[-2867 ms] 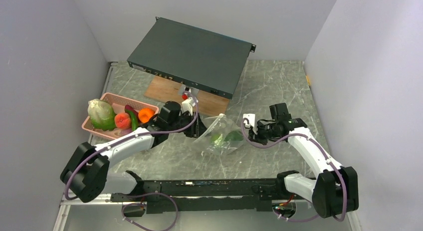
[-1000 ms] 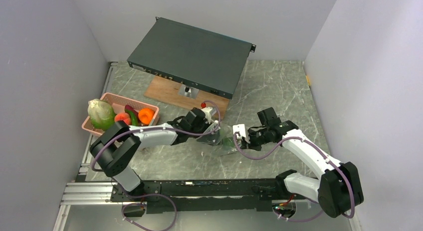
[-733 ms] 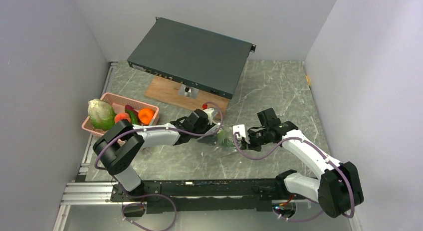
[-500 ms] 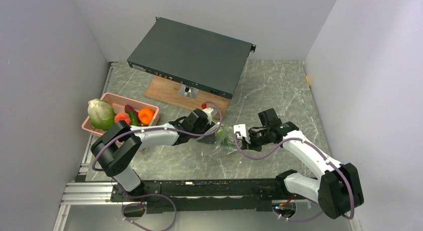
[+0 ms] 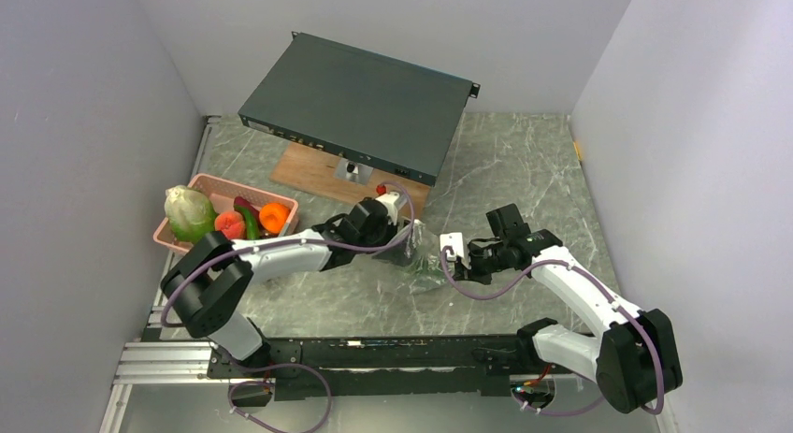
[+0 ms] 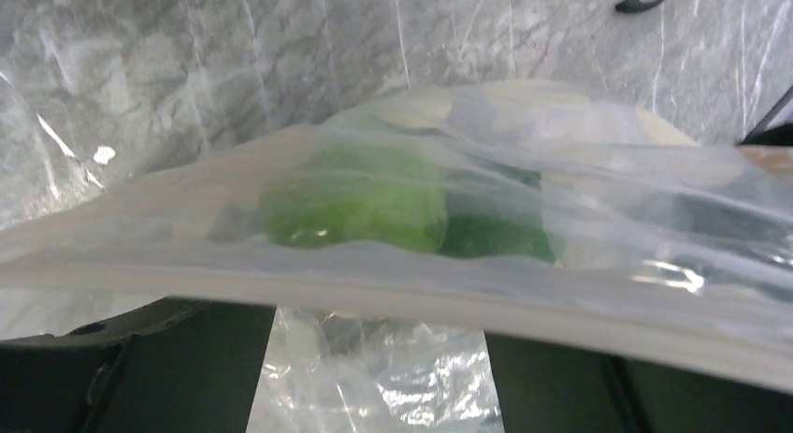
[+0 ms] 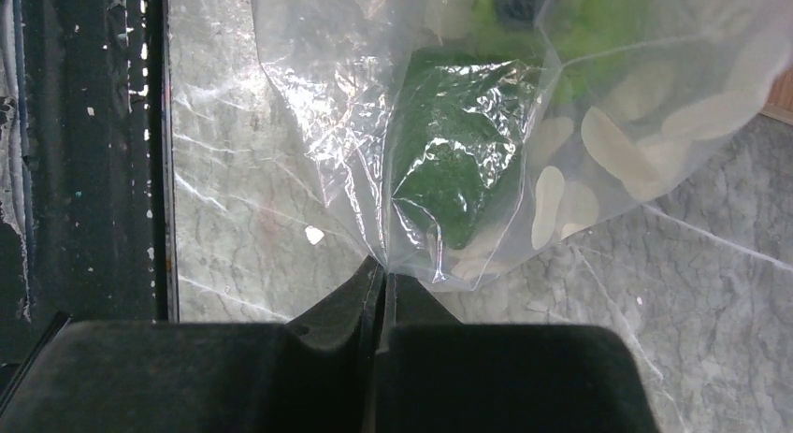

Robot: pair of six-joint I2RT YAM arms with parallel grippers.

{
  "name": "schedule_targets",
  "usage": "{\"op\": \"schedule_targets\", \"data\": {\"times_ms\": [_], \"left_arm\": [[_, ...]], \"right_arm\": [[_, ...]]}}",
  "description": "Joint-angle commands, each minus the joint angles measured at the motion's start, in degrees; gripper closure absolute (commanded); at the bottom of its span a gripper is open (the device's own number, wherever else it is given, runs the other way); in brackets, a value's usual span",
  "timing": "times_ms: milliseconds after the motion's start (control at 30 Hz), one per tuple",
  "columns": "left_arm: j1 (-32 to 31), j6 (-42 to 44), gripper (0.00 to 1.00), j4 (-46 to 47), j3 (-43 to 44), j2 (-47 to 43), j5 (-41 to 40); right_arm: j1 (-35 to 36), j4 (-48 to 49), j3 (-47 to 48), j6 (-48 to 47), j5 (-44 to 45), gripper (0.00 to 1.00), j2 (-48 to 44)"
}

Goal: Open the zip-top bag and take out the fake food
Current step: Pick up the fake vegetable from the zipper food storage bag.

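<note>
On veined marble point(image 7: 210, 171), right claw point(image 7: 382, 293) pinches a corner of the crinkly clear zip-top bag point(image 7: 355, 106); left claw point(image 6: 379, 396) gapes.

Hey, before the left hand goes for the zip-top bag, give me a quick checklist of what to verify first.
1. Right hand pinching the clear crinkly zip-top bag: ok, jaws shut on its film.
2. Left hand open: ok, fingers spread, bag film between them.
3. Zip strip in front of the left hand: ok, it runs across the left wrist view.
4. Zip strip unsealed: cannot tell.
5. Green fake food inside the bag: ok, visible through the film.
</note>
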Motion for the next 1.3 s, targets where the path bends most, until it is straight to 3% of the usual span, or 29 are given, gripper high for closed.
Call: {"op": "schedule_targets", "data": {"times_ms": [0, 300, 600, 833, 1067, 1267], "left_arm": [[-0.3, -2.0, 0.19, -1.8, 5.8, 3.4, -3.0], [-0.4, -2.9, 0.14, -5.4, 9.3, 8.8, -3.9], [-0.7, -2.8, 0.19, -6.6, 10.5, 11.5, -4.5], [-0.7, -1.7, 0.66, -7.0, 9.1, 8.4, -5.4], [-0.7, 2.0, 0.99, -7.3, 7.5, 2.6, 0.4], [-0.8, 1.7, 1.00, -7.7, 4.5, -3.5, 6.0]], "right_arm": [[0.0, 0.9, -0.3, -0.2, -3.0, 1.00, -1.2], [0.8, 1.0, -1.0, -0.2, -3.7, 1.00, -1.3], [1.1, 1.2, -1.1, -0.1, -3.7, 1.00, -1.4], [0.8, 1.0, -1.6, -0.1, -2.9, 1.00, -1.8], [-0.7, 2.3, -2.8, 1.4, -1.8, 1.00, -2.3], [-3.3, 3.3, -3.1, 1.5, 0.2, 1.00, -2.5]]}}
